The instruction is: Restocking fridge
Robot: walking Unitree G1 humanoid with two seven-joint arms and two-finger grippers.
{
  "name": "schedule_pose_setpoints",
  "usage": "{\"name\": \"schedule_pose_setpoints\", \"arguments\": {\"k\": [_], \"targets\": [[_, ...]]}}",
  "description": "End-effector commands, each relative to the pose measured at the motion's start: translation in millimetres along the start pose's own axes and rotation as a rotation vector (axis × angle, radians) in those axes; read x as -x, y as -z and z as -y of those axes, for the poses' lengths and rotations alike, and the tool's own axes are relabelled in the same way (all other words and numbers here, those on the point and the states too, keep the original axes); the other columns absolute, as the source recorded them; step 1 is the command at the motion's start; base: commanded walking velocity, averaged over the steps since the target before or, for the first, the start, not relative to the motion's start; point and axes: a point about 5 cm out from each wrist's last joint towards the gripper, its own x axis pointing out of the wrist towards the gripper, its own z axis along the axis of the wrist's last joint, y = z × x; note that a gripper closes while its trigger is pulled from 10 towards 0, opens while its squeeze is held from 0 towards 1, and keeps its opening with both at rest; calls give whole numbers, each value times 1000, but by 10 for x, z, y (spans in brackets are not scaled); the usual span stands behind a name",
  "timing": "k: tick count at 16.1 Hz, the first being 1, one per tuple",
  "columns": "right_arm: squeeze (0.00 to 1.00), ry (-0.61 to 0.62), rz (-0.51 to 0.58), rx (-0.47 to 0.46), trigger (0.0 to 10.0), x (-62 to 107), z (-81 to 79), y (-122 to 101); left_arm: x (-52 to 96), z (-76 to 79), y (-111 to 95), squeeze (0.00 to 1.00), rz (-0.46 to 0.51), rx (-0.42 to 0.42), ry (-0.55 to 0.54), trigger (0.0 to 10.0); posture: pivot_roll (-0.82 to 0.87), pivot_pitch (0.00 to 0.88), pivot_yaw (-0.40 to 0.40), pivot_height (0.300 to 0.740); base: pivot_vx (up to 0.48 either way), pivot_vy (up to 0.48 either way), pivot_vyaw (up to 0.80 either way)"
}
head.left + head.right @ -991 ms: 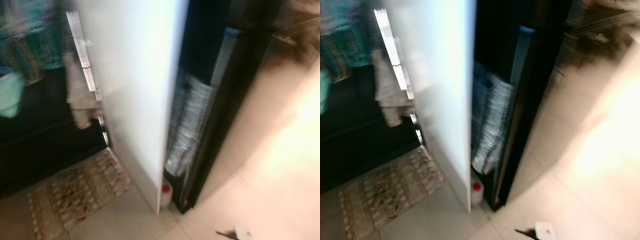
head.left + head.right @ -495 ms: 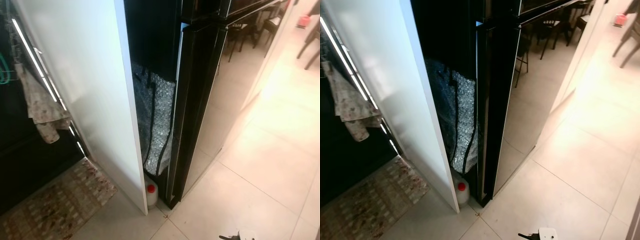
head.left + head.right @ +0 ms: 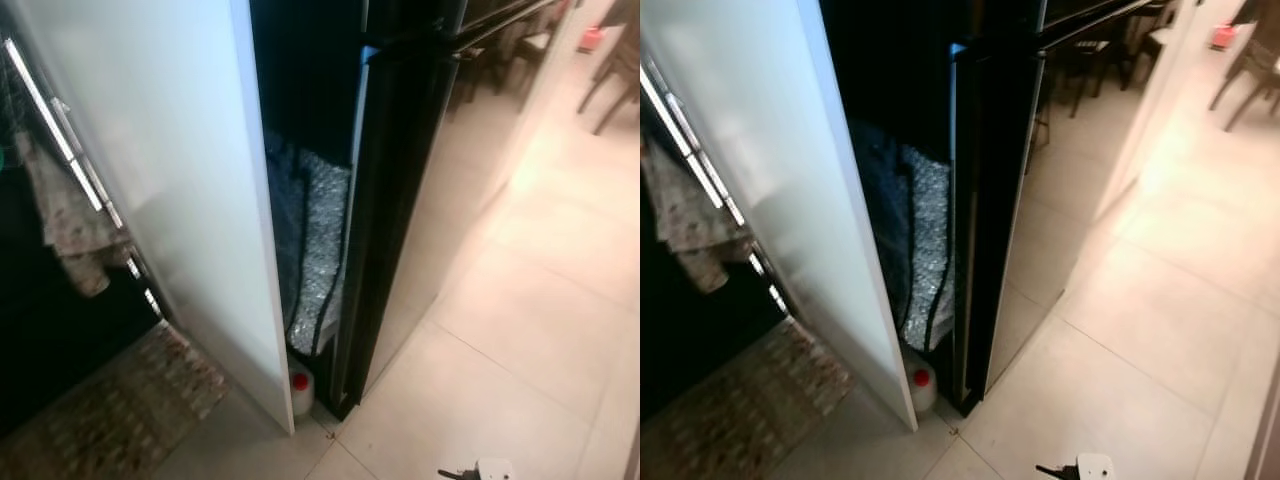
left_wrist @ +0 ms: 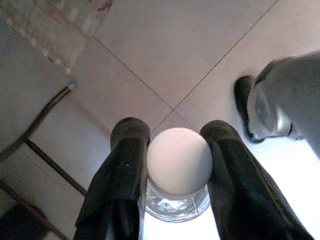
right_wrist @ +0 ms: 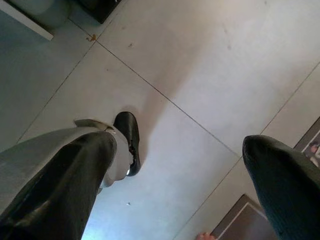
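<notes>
While gripped by left end effector [image 4: 172, 170], one bottle [image 4: 179, 162] (white-capped), one black fridge [image 3: 400, 190]

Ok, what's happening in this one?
The robot stands facing a tall glossy black fridge beside a white cabinet panel, with a silver bubble-wrap bag and a small red-capped white jug wedged in the gap between them. Its left pincer grips a clear white-capped bottle. The right pincer hangs open over the tiled floor.

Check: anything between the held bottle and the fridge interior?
Yes. The left gripper is shut on the bottle, but the black fridge shows closed doors, so a door needs opening first. The bag and jug sit beside it, not in front.
</notes>
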Motion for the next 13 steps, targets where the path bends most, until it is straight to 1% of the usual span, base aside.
{"name": "schedule_pose_setpoints", "arguments": {"k": [1, 2, 3, 7, 13], "targets": [[0, 6, -8, -1, 10000, 10, 24, 48, 0, -15, 14, 0, -16, -25, -5, 10000, -26, 0, 19, 740, 0, -349, -619], [0, 4, -15, 13, 10000, 11, 27, 56, 3, -5, 30, 0, -18, 18, -2, 10000, -12, 0, 11, 740, 0, 0, -619], [0, 0, -20, 28, 10000, 12, 26, 66, 6, 1, 39, 0, -15, 38, 4, 10000, -13, 0, 8, 740, 0, 0, -619], [0, 7, -18, 10, 10000, 15, 22, 86, 9, -8, 63, 0, -26, 23, -5, 10000, -21, 0, 10, 740, 0, 0, -619], [0, -3, -16, 16, 10000, 9, -1, 71, 5, -11, 37, 0, -17, 28, -5, 10000, -11, 0, 12, 740, 0, 0, -616]]}}
